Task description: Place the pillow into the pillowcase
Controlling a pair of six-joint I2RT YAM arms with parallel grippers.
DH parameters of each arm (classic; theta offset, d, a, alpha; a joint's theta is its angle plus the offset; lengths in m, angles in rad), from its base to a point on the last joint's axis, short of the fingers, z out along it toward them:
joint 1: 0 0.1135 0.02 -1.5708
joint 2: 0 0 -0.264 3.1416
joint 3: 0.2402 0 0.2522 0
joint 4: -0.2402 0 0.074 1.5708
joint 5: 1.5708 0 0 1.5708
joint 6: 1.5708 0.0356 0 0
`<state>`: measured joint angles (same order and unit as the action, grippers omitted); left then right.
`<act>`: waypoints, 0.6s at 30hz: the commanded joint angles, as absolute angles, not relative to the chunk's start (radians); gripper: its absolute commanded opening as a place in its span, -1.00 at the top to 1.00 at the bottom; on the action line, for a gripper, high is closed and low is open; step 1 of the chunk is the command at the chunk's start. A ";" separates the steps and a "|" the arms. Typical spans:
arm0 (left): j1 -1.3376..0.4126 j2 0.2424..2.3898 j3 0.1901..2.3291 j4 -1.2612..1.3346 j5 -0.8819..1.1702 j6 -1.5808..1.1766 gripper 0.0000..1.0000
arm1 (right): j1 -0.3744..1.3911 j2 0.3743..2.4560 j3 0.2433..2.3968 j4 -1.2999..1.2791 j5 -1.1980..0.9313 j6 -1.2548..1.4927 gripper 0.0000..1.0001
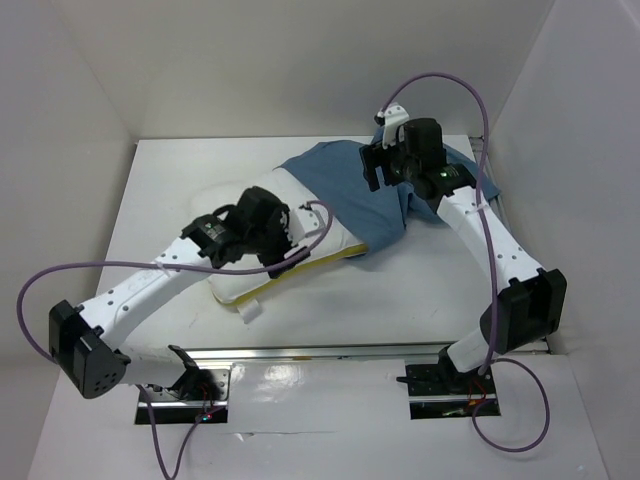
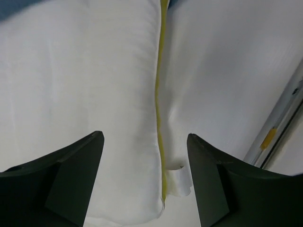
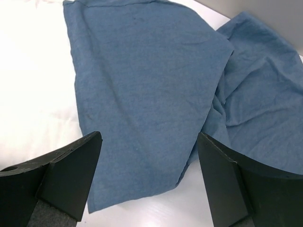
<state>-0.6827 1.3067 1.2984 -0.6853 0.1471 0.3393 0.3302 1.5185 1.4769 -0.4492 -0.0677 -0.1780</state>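
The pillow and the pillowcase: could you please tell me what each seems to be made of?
The pillow looks like a soft, stuffed white fabric cushion with a matte finish, faint ribbing and a yellow strip along one edge. The pillowcase looks like thin dusty-blue woven cloth, possibly cotton. It is matte and lies limp, with wrinkles and folds.
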 commanded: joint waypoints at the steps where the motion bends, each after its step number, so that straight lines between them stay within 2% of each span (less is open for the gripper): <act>1: -0.712 1.313 1.147 -0.680 -0.001 0.337 -0.68 | 0.321 1.470 1.448 -0.417 -0.086 -0.189 -0.77; 6: -0.732 1.313 0.948 -0.470 -0.202 0.399 -0.68 | 0.321 1.460 1.439 -0.436 -0.095 -0.189 -0.77; 14: -0.765 1.370 0.830 -0.232 -0.311 0.494 -0.74 | 0.321 1.460 1.419 -0.454 -0.095 -0.167 -0.77; 18: -0.765 1.423 0.821 -0.189 -0.279 0.494 -0.74 | 0.321 1.460 1.410 -0.463 -0.104 -0.167 -0.77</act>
